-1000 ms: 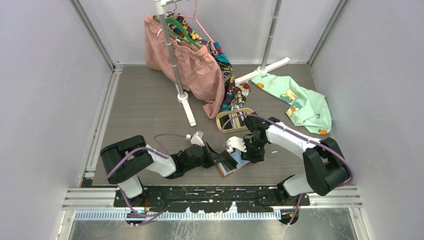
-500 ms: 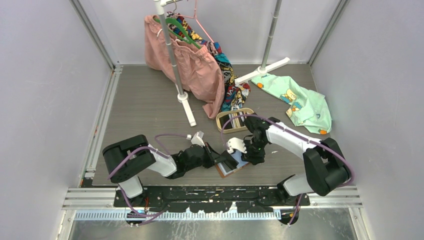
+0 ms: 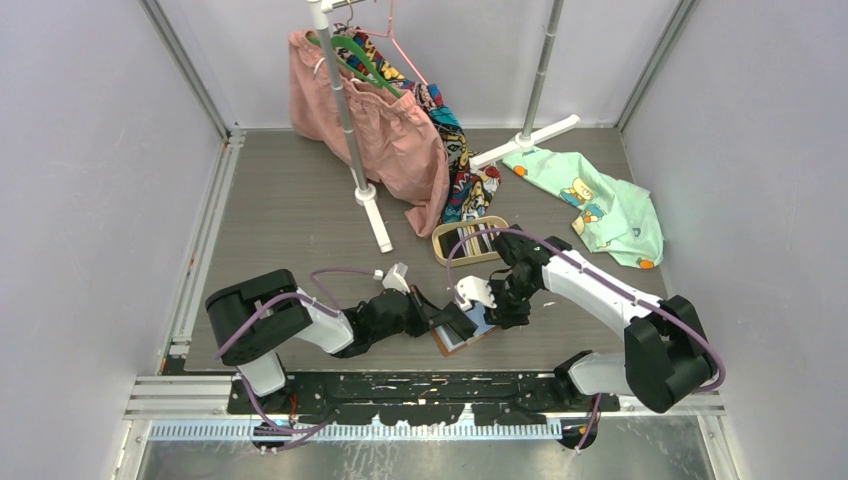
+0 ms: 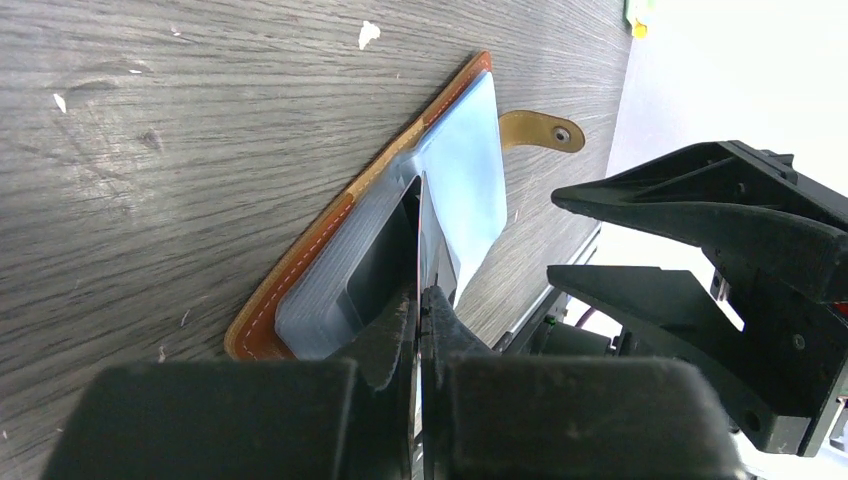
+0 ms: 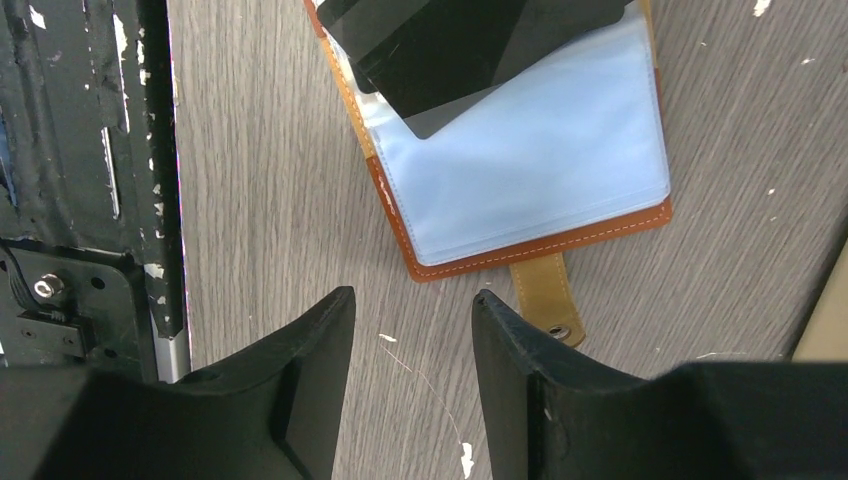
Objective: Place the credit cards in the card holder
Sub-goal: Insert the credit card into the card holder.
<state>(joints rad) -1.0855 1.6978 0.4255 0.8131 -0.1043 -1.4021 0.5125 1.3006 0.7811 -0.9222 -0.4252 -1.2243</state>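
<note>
Bright, even light (close foregrounds soft)

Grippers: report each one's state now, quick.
Left gripper: closed on a dark credit card at the card holder.
Right gripper: open, holding nothing.

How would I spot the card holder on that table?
Go to the near edge of the grey table, where the two robot arms meet. Open between them lies the card holder: tan-brown leather, pale blue pockets, snap strap, a dark credit card sticking out. The beige oval tray behind has neither leather nor strap.
</note>
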